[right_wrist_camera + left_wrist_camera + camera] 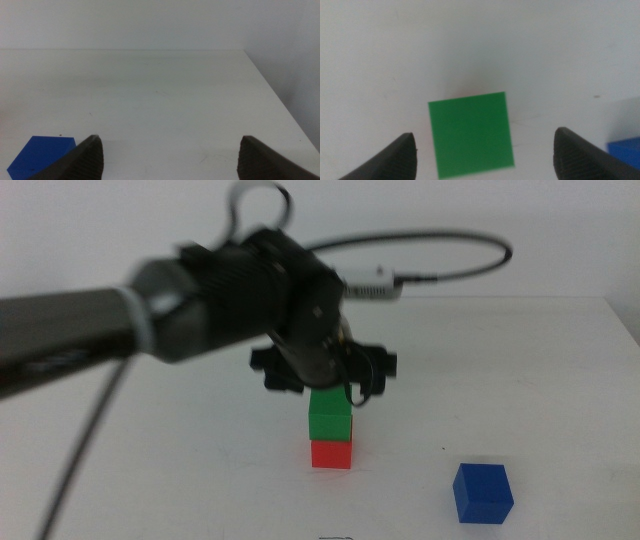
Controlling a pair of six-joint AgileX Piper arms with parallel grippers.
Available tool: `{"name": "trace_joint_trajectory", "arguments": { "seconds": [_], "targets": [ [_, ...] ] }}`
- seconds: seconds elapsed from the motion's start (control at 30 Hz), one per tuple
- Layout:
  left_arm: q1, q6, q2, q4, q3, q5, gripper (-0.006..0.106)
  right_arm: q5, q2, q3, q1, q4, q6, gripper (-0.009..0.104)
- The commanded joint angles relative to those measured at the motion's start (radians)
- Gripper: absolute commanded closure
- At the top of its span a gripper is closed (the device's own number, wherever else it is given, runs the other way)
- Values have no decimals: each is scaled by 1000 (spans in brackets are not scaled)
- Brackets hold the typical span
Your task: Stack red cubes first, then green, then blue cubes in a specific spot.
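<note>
Blurred and large in the upper left of the middle view, the left arm reaches in, its left gripper [325,385] directly above the green cube [330,416], jaws spread apart and clear of it. That cube sits squarely on the red cube [331,453] at centre frame. Bare white desk [520,360] surrounds the stack; the blue cube [483,492] lies lower right, well apart. The gripper's tips are hidden behind its body. The right gripper [170,155] waits with jaws apart near the blue cube, outside the middle view.
</note>
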Motion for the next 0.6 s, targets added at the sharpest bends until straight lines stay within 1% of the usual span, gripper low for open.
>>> {"name": "trace_joint_trajectory", "arguments": {
  "seconds": [0.0, 0.13, 0.2, 0.27, 0.47, 0.5, 0.57],
  "targets": [
    [-1, 25, -122, 6, -31, -5, 7, -78, -16, -23, -3, -8, -3, 3],
    [-1, 32, -246, -9, -31, 83, 7, -78, -16, -23, -3, -8, -3, 3],
    [0, 119, -299, 13, -30, 102, 7, -78, -16, -23, -3, -8, -3, 3],
    [18, 249, -357, 1, -30, 126, 7, -78, -16, -23, -3, -8, -3, 3],
    [159, 640, -542, -243, -28, 216, 7, -78, -16, -23, -3, -8, -3, 3],
    [187, 679, -575, -276, -28, 233, 7, -78, -16, -23, -3, -8, -3, 3],
    [241, 726, -639, -310, -28, 273, 7, -78, -16, -23, -3, -8, -3, 3]
  ]
}}
